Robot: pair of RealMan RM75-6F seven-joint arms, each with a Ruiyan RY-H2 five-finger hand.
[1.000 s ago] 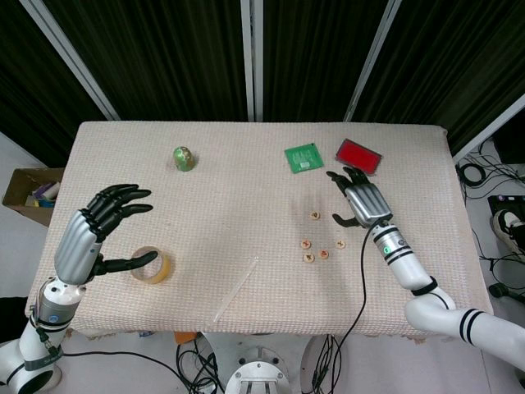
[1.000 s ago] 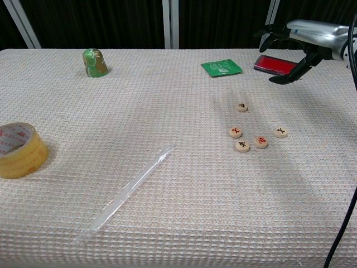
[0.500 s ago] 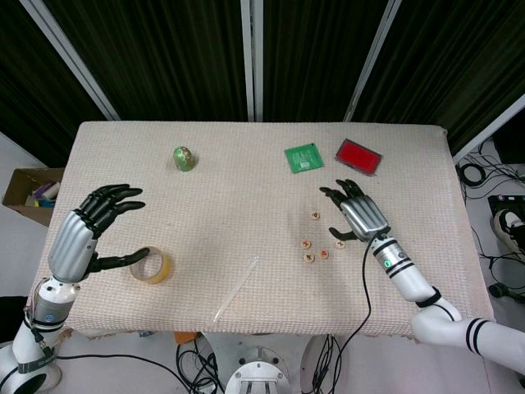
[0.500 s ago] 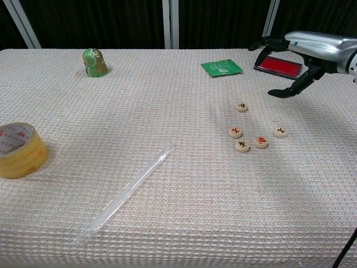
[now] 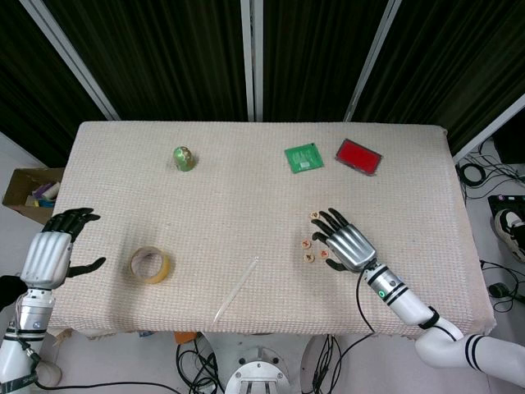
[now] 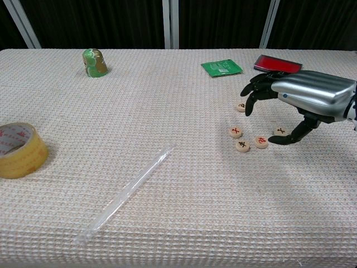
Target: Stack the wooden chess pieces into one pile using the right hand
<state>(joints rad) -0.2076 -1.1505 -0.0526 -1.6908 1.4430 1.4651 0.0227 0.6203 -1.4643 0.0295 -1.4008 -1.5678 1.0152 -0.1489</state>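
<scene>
The right hand (image 6: pixel 304 103) is held spread and empty, hovering over the five pieces (image 6: pixel 261 142), which lie flat and unstacked under its fingers and thumb. One piece should be pinched by its edges, lifted, and set squarely on a neighbour. The left hand (image 5: pixel 47 256) is open, well apart.

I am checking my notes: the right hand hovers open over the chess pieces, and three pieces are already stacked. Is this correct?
Not quite. The right hand is open over the chess pieces, but the chest view shows none stacked: all lie singly on the table.
</scene>
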